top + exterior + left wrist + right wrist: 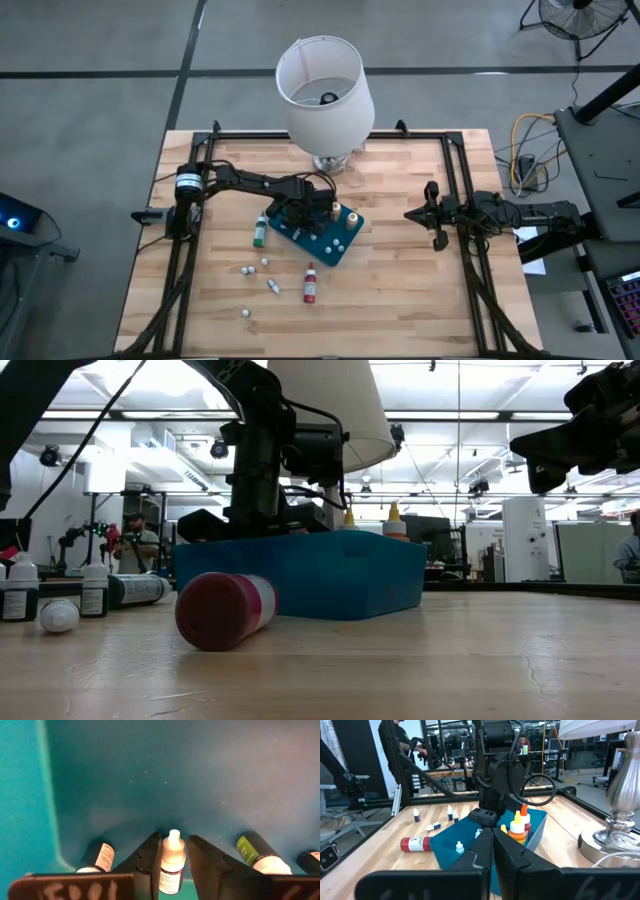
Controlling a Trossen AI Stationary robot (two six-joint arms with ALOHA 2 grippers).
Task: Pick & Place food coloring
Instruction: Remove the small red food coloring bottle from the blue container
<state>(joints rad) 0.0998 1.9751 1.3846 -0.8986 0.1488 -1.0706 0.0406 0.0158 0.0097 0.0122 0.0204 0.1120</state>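
Note:
My left gripper (pixel 300 215) points down into the teal-blue tray (pixel 335 248). In the left wrist view its fingers close around a small dark food coloring bottle (pixel 172 865) with a pale tip. More small bottles (pixel 255 851) sit in the tray, and orange and yellow ones (pixel 520 826) stand upright at its far end. A red bottle (pixel 310 283) and a green one (pixel 260 230) lie on their sides on the table. My right gripper (pixel 410 213) waits shut and level near the table's right side. My left gripper has the small bottle between its two fingers (pixel 150 860), which lie against the two sides of its cap and body (pixel 173 854). The fingers come from above, pointing down. The bottle is inside the tray; whether it stands or lies there I cannot tell.
A white-shaded lamp (pixel 325 90) with a metal base (pixel 612 840) stands at the table's far edge, just behind the tray. Several tiny bottles (pixel 266 263) are scattered on the wood near the tray's left and near sides. Black rails (pixel 470 250) frame the table.

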